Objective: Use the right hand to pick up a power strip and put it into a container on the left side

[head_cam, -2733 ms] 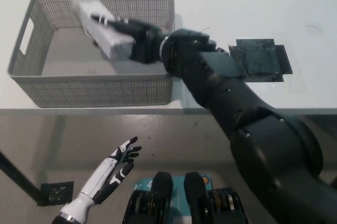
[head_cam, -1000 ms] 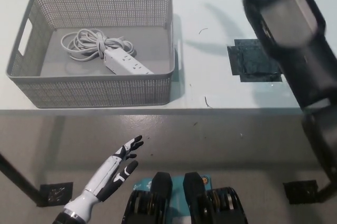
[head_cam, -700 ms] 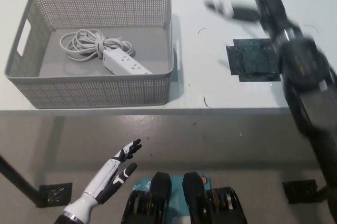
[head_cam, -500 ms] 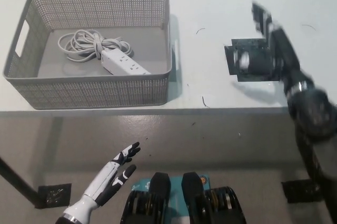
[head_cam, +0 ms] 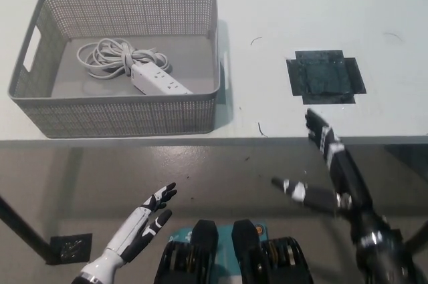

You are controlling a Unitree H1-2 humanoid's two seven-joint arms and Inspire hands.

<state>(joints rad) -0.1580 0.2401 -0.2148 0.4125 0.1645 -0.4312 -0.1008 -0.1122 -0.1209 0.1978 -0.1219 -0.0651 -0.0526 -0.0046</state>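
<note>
A white power strip (head_cam: 158,81) lies inside a grey mesh container (head_cam: 120,117) on the left of a pale counter (head_cam: 281,17), its cord coiled beside it — the placing looks done. The black right hand (head_cam: 322,164) hovers above the counter's front edge, fingers spread, grasping nothing. The white left hand (head_cam: 144,220) rests low at lower left, open-fingered and empty. A dark patch (head_cam: 324,77) marks the counter's right — likely a placement marker.
</note>
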